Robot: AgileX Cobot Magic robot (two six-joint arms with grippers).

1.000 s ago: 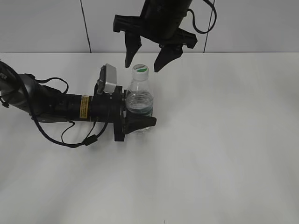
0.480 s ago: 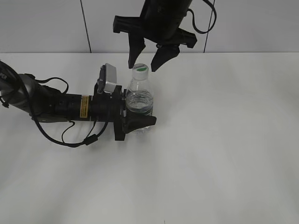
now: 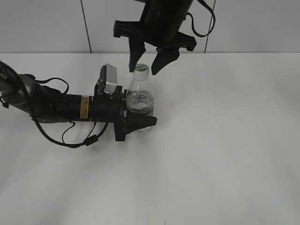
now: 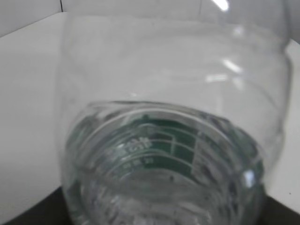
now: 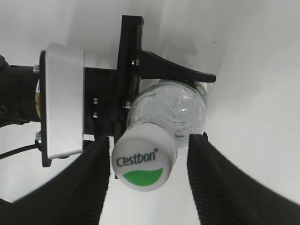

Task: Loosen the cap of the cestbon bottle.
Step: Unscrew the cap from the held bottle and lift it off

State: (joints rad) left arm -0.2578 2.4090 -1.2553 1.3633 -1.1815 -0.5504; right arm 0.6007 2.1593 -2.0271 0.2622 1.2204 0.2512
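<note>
Clear cestbon bottle (image 4: 173, 117) close-up, green label inside.

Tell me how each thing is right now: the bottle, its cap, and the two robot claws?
Small clear plastic water bottle: upright on the white table, gripped round its body.
Small round white screw cap: still on the bottle.
Left gripper: shut on the bottle.
Right gripper: open, one finger either side of the cap, not visibly squeezing it.

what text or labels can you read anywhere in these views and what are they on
"Cestbon": dark lettering above a green half-circle on the white cap, read in the right wrist view.
Green label of the cestbon bottle: white print seen through the plastic in the left wrist view, too blurred to read.
Yellow sticker on the left arm: print too small to read.
</note>
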